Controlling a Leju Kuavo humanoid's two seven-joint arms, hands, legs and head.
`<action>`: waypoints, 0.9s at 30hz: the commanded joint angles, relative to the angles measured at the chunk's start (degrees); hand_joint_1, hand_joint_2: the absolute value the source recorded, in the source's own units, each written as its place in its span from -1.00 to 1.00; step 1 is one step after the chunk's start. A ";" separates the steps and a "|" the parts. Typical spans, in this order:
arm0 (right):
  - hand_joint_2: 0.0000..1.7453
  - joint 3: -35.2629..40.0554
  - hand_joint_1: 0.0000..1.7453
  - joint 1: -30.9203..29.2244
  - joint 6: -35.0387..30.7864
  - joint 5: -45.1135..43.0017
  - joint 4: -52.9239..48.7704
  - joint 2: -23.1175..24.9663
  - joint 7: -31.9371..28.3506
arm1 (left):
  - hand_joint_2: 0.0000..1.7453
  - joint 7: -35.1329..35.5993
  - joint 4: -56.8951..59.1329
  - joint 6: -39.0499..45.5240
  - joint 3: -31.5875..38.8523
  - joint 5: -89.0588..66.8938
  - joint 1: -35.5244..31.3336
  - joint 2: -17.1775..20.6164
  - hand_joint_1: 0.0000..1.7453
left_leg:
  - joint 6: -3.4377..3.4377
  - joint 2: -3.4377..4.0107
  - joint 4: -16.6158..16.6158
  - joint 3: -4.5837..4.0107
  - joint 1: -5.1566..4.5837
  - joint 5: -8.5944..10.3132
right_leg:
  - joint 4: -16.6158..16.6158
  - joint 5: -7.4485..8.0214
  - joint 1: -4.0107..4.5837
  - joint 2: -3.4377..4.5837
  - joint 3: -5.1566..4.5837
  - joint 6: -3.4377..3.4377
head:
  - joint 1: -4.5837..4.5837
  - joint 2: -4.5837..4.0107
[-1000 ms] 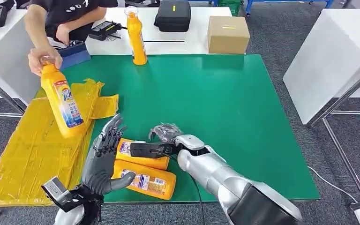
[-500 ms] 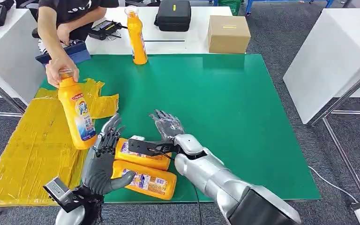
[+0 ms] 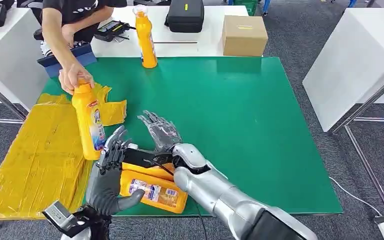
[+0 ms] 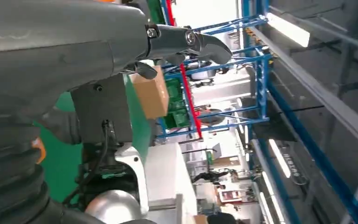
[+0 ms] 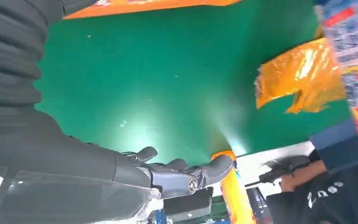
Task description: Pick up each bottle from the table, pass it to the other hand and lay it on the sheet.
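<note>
Both hands hover spread and empty over the near edge of the green table (image 3: 240, 115): the left hand (image 3: 107, 175) with fingers fanned above the label end of the two lying bottles, the right hand (image 3: 162, 132) held flat, palm down, just beyond them. Neither has hold of anything.

The two orange detergent bottles (image 3: 155, 187) lie side by side, touching, beside the crumpled yellow plastic sheet (image 3: 30, 155). A third orange bottle (image 3: 145, 37) stands upright at the table's far edge. A person's hand (image 3: 75, 77) grips the cap of a fourth bottle (image 3: 91, 125), tilted over the sheet (not the robot's to take just now).

These bottles look full, so probably heavy for their size, with rigid but smooth plastic walls and glossy labels that may slip. Wrapping the mid-body, across the flatter faces, seems safest; the neck would leave the weight swinging during the hand-over.
</note>
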 commanded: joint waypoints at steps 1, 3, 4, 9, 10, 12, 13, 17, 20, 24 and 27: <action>1.00 0.54 -1.00 -1.14 0.33 -1.01 -2.02 -0.83 -0.11 | 1.00 0.71 0.85 -0.40 -0.07 -0.14 -0.34 0.22 -1.00 | -0.13 0.00 0.01 0.05 0.03 -0.04 | 0.00 -0.04 0.03 -0.05 0.07 -0.04 | -0.02 0.00; 1.00 0.45 -1.00 -1.09 0.67 -3.88 -2.53 -0.83 0.05 | 1.00 1.12 0.61 -0.71 -0.27 -0.34 -0.58 0.08 -1.00 | -0.17 -0.04 -0.01 0.10 0.03 -0.05 | -0.02 -0.07 0.02 -0.10 0.12 -0.05 | 0.02 0.00; 1.00 0.72 -1.00 -1.19 1.00 -5.13 -2.49 -0.83 0.44 | 1.00 1.44 0.44 -0.74 -0.27 -0.39 -0.73 -0.01 -1.00 | -0.14 -0.05 0.01 0.05 0.04 -0.04 | -0.01 -0.05 0.03 -0.10 0.08 -0.04 | -0.02 0.00; 1.00 4.57 -1.00 -0.90 1.97 -12.10 1.23 -0.83 2.22 | 1.00 2.78 -0.40 -0.83 -0.45 0.07 -1.35 0.23 -1.00 | -0.15 -0.03 -0.01 0.10 0.04 -0.04 | -0.03 -0.05 0.03 -0.08 0.13 -0.04 | 0.00 0.00; 1.00 6.73 -1.00 -1.01 0.35 -13.49 2.52 -0.83 2.75 | 1.00 3.00 -0.46 -0.71 -0.66 0.23 -1.40 0.41 -1.00 | -0.10 -0.03 -0.03 0.07 0.03 -0.02 | -0.04 -0.03 0.02 -0.07 0.10 -0.03 | 0.00 0.00; 1.00 9.83 -1.00 -0.67 -1.31 -14.88 4.90 -0.83 3.80 | 1.00 3.15 -0.66 -0.46 -1.03 0.48 -1.41 0.70 -1.00 | -0.14 -0.04 -0.06 0.14 0.03 -0.03 | -0.07 -0.05 0.02 -0.09 0.18 -0.04 | 0.00 0.00; 1.00 11.15 -1.00 -0.52 -1.40 -15.44 6.07 -0.83 4.74 | 1.00 3.18 -0.57 -0.48 -1.24 0.63 -1.62 0.81 -1.00 | -0.11 -0.03 -0.07 0.14 0.02 -0.02 | -0.07 -0.04 0.02 -0.07 0.17 -0.03 | -0.02 0.00; 1.00 13.62 -1.00 1.16 -2.18 -16.04 11.02 -0.83 6.70 | 1.00 3.39 -0.27 -0.63 -1.51 0.96 -2.33 0.63 -1.00 | -0.11 -0.11 -0.08 0.15 0.02 0.00 | -0.09 -0.04 0.02 -0.15 0.17 -0.03 | -0.02 0.00; 1.00 14.70 -1.00 2.27 -2.37 -15.72 13.33 -0.83 8.83 | 1.00 3.63 -0.06 -0.71 -1.49 1.11 -2.51 0.57 -1.00 | -0.11 -0.12 -0.07 0.11 0.00 -0.01 | -0.09 -0.03 0.02 -0.14 0.04 -0.03 | -0.02 0.00; 1.00 14.78 -1.00 2.57 -2.67 -15.66 13.48 -0.83 8.66 | 1.00 3.64 -0.10 -0.74 -1.47 1.13 -2.47 0.62 -1.00 | -0.16 -0.12 -0.05 0.13 0.01 -0.04 | -0.07 -0.06 0.02 -0.16 0.07 -0.04 | 0.00 0.00; 1.00 15.74 -1.00 2.70 -4.22 -13.25 14.38 -0.83 11.62 | 1.00 3.85 -0.09 -0.40 -1.27 1.18 -2.44 0.45 -1.00 | -0.18 -0.12 -0.08 0.20 0.01 -0.05 | -0.10 -0.06 0.03 -0.18 0.13 -0.05 | 0.00 0.00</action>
